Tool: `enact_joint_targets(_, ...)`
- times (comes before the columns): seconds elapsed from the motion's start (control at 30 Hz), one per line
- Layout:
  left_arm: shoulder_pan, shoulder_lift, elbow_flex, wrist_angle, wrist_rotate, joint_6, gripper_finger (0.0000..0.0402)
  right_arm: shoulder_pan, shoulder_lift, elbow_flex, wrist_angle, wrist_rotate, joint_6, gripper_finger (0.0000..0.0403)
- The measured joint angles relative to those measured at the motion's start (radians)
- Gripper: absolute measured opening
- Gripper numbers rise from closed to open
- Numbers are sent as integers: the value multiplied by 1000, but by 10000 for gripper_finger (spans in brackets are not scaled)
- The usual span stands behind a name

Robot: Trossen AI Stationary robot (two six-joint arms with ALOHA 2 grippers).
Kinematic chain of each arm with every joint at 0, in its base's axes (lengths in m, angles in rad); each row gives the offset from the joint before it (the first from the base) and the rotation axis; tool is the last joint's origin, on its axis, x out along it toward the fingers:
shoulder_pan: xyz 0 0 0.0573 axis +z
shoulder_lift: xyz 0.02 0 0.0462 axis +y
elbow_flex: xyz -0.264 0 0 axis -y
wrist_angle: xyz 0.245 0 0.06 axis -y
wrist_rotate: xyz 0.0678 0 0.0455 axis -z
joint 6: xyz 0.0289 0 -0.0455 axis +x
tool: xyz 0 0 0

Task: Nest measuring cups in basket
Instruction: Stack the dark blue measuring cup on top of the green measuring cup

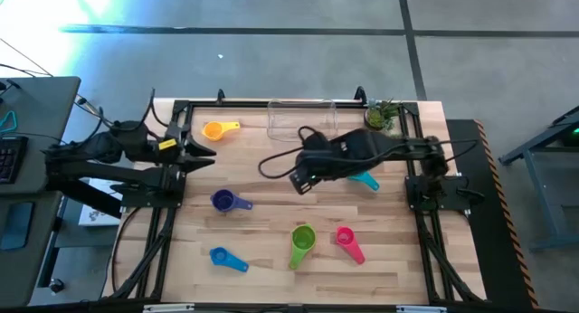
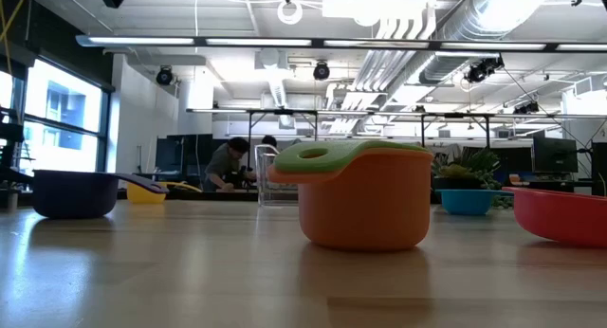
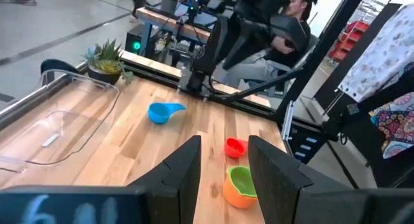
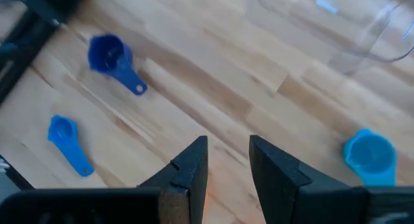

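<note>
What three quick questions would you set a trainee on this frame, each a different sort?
1. True or false: the basket already holds a cup.
2. Which lies nearest the potted plant? A: yellow cup. B: teal cup. C: blue cup.
3. Fill in: the green cup sits nested inside an ___ cup.

Key: 1 false, the basket is empty. 2 B. 3 orange; the orange cup shows best in the low view.
</note>
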Motion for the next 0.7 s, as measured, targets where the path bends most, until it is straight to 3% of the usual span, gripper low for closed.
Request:
enact_joint_targets(0.3,0,104,129,-230,7,-1,117,-15,-78,0,0,43,-45,106)
enact_joint_targets(0.47,0,141,132,-370,87,-68,117,-21,-84,0,0,49,-64,106)
enact_joint_targets(0.7,-10,178,132,-476,97,-91,117,-27,-84,0,0,61,-73,106)
